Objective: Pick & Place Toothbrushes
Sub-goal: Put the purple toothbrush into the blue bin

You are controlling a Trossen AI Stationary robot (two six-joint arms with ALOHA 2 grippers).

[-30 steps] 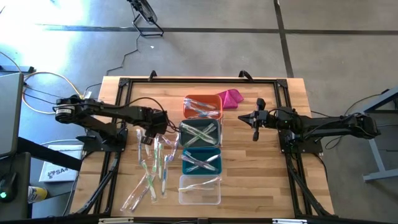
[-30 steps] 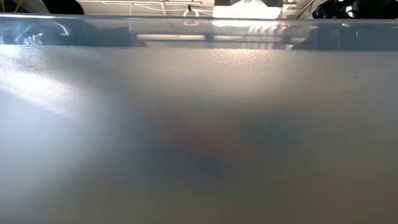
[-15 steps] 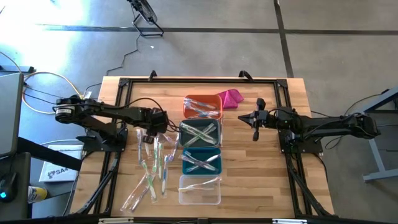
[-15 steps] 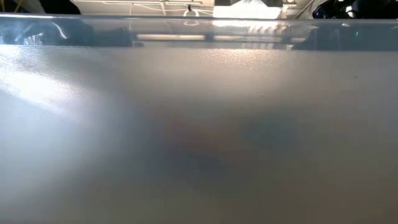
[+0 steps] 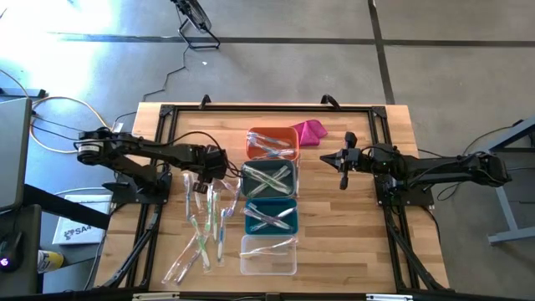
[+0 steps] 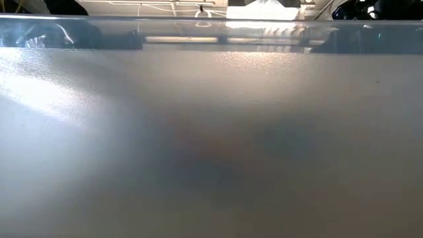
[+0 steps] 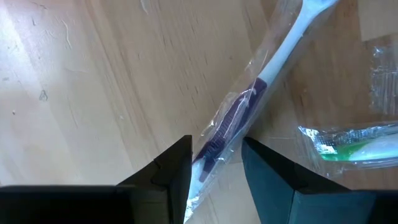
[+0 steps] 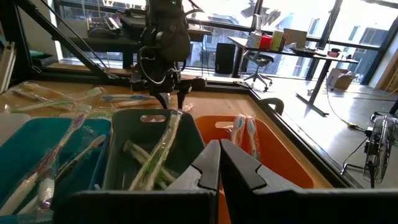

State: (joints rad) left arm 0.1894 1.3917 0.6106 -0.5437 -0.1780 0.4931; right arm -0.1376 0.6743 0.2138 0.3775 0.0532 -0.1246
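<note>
- High view: the wooden table (image 5: pixel 351 226) had free room on its right half. A column of four bins stood in the middle: the orange bin (image 5: pixel 272 142), the grey bin (image 5: pixel 269 179), the teal bin (image 5: pixel 271 217) and the clear bin (image 5: pixel 268 254), each with wrapped toothbrushes inside. A pink cloth (image 5: pixel 310 131) lay just beside the orange bin. More toothbrushes (image 5: pixel 205 224) lay loose on the wood, left of the bins. The left gripper (image 5: pixel 203 174) was low over the top of this loose group, near the grey bin. The right gripper (image 5: pixel 342 170) hung over bare wood, well apart from the bins.
- Low view: only a blurred grey surface filled it; nothing of the task could be told.
- Left wrist view: the left gripper's fingers (image 7: pixel 171 171) stood apart, one on each side of a purple-and-white toothbrush (image 7: pixel 245 102) in its clear wrapper on the wood. A green toothbrush (image 7: pixel 351 148) lay near.
- Right wrist view: the right gripper's fingers (image 8: pixel 208 163) were closed together and held nothing.
</note>
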